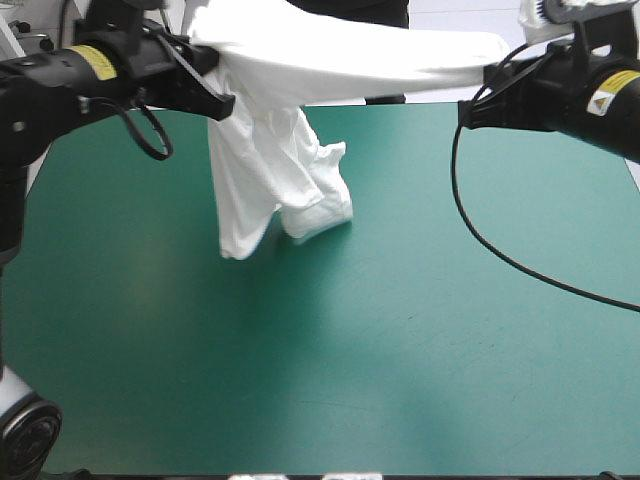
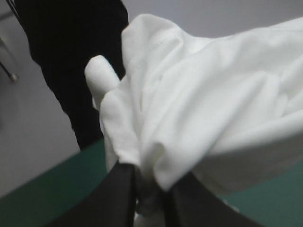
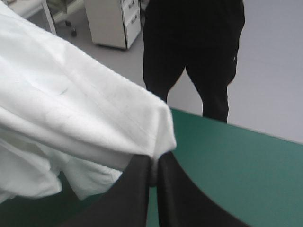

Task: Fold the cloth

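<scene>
The white T-shirt (image 1: pixel 300 90) hangs lifted over the far half of the table, stretched in a band between both arms. Its lower part (image 1: pixel 275 180) droops in folds, and the bottom hangs clear of the teal-green cover. My left gripper (image 1: pixel 222 100) is shut on the T-shirt at its left end; in the left wrist view the cloth (image 2: pixel 203 109) bunches out from between the black fingers (image 2: pixel 124 189). My right gripper (image 1: pixel 478 95) is shut on the T-shirt at its right end, where a hemmed corner (image 3: pixel 142 127) is pinched between the fingers (image 3: pixel 137 184).
The teal-green table (image 1: pixel 350 330) spreads wide in front of the hanging cloth. Its far edge runs just behind the shirt.
</scene>
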Controlling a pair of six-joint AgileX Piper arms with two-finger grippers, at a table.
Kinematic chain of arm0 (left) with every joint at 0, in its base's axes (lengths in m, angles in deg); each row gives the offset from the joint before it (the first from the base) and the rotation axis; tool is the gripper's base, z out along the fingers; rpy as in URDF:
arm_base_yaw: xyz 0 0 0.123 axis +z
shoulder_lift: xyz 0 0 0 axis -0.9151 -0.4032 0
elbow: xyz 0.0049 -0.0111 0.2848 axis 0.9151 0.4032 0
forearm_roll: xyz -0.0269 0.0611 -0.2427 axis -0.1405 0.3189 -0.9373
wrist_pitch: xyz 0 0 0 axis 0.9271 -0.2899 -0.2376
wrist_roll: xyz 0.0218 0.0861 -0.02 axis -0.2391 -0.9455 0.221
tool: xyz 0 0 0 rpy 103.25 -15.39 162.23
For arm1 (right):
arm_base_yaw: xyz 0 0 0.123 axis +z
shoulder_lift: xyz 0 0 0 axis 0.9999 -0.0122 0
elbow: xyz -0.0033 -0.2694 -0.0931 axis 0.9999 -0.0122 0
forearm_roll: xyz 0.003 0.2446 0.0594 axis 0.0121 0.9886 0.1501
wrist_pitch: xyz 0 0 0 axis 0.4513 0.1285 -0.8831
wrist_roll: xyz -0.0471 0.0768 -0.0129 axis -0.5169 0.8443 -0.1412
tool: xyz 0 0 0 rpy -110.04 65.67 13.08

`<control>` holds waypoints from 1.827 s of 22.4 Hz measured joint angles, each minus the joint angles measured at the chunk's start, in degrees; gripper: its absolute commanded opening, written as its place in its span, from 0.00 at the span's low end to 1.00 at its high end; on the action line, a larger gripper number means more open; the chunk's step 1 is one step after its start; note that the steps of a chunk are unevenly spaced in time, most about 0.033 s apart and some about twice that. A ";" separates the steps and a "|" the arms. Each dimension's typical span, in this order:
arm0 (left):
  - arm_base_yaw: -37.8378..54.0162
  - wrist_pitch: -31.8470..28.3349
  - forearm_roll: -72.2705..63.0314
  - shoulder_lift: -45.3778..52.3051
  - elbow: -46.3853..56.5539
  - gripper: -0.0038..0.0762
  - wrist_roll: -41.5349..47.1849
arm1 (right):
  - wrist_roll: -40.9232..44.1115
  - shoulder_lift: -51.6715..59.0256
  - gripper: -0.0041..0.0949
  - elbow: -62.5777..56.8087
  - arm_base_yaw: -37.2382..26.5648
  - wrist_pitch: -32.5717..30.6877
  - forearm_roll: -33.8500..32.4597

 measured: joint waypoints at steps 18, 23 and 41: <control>0.00 1.49 -4.33 14.47 -0.50 0.04 -0.06 | 3.73 6.98 0.02 4.51 0.33 -6.29 10.81; 0.00 1.41 -3.32 23.18 27.88 0.04 1.89 | 8.67 16.31 0.02 -18.28 0.33 -5.69 10.17; 4.49 -21.25 4.05 -9.18 54.13 0.04 6.07 | 13.33 -13.41 0.02 -41.91 0.34 21.16 0.72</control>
